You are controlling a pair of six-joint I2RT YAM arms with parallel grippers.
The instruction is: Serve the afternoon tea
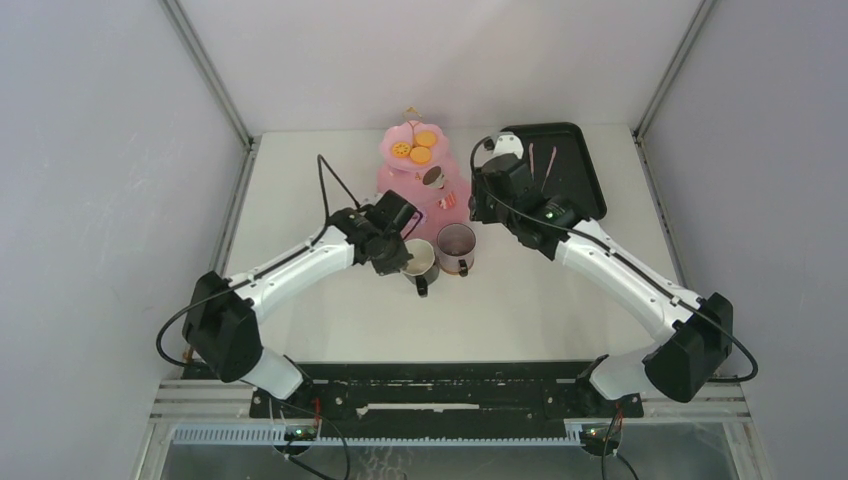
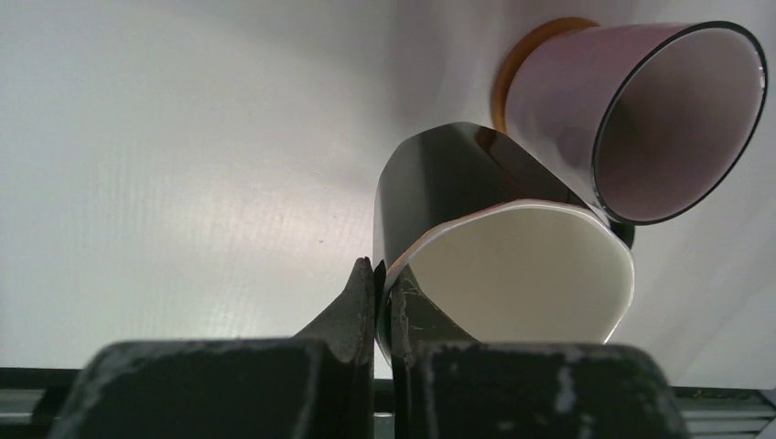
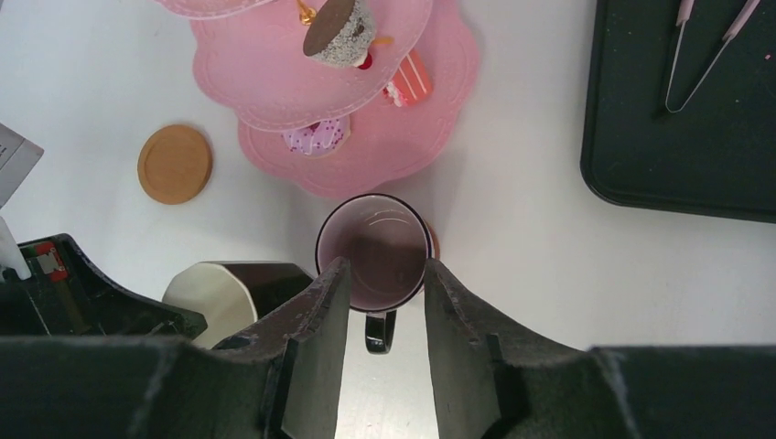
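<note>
In the overhead view the left gripper hid its own fingertips under its black body. Its wrist camera showed them pinched narrow on the rim of the dark cream-lined mug, 1 finger outside the wall and 1 inside. That mug's base was out of sight, so whether it sat on the table could not be told. The covered coaster showed only as a brown sliver under the purple-lined mug, which stood just beyond the left gripper, beside the held mug.

The right gripper hung above the purple-lined mug with its jaws part-way apart and nothing between them. The mug showed through the gap, its handle pointing back toward the gripper.

Bare table ran out to the left of the left gripper. To the right gripper's right lay a strip of bare table, then the black tray with its rounded edge. The bare coaster lay ahead and left of the right gripper, near the stand's lowest tier but apart from it.

Both mugs looked empty. The pink 3-tier cake stand, ahead of the right gripper and cut off at the frame's top, held several pastries:
- a chocolate-topped cake;
- a striped red slice;
- a pink doughnut, half hidden under the middle tier;
- 3 orange pastries on the top tier.

The tray held thin tongs.
</note>
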